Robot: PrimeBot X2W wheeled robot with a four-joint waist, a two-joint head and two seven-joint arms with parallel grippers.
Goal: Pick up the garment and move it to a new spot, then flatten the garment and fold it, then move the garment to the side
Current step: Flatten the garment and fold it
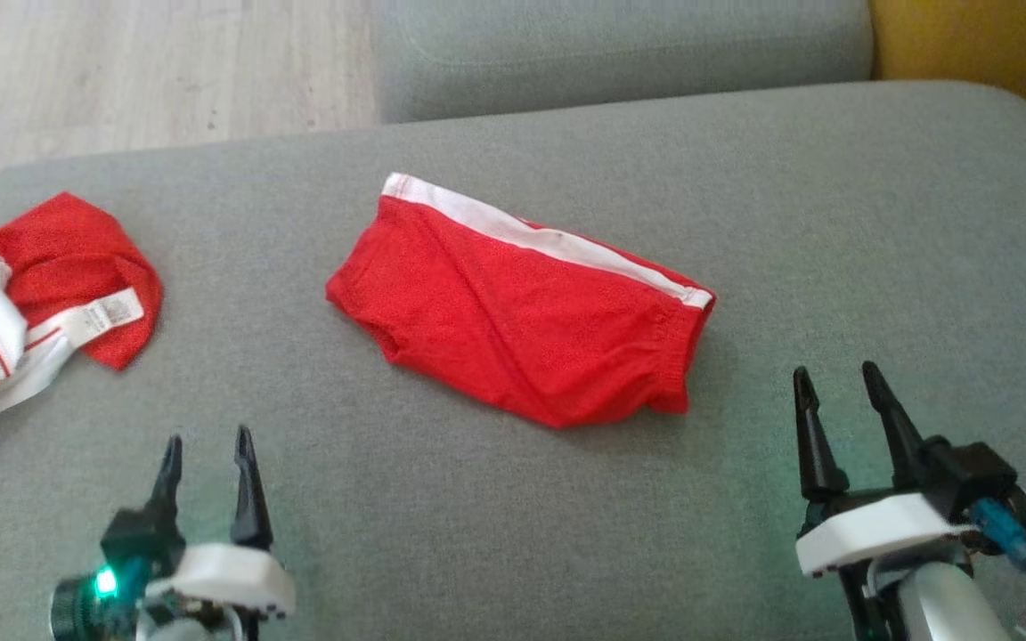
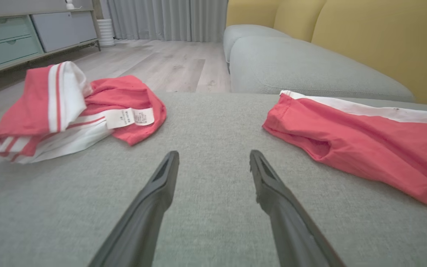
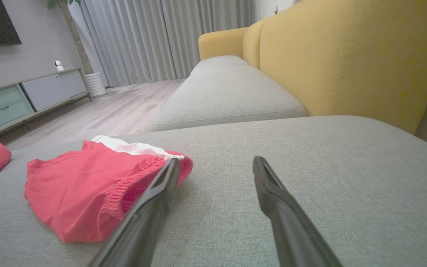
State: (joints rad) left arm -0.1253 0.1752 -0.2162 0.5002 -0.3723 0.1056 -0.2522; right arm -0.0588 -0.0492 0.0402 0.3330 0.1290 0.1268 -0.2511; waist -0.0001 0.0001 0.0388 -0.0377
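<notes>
Head view: grey sofa cushion [image 1: 513, 499] bearing red shorts [image 1: 522, 320] with a white side stripe, lying flat at its centre, and a crumpled red-and-white garment [image 1: 41, 294] well apart at its left edge. Left hand [image 1: 208, 434], lower left, and right hand [image 1: 835, 369], lower right, each have fingers spread wide and hold nothing; the right hand is near the shorts' gathered end, not touching it.

On the cushion [image 1: 834, 223] before me
Shorts [image 1: 522, 320] lie in the middle; a heap [image 1: 41, 294] lies well apart, to their left.
</notes>
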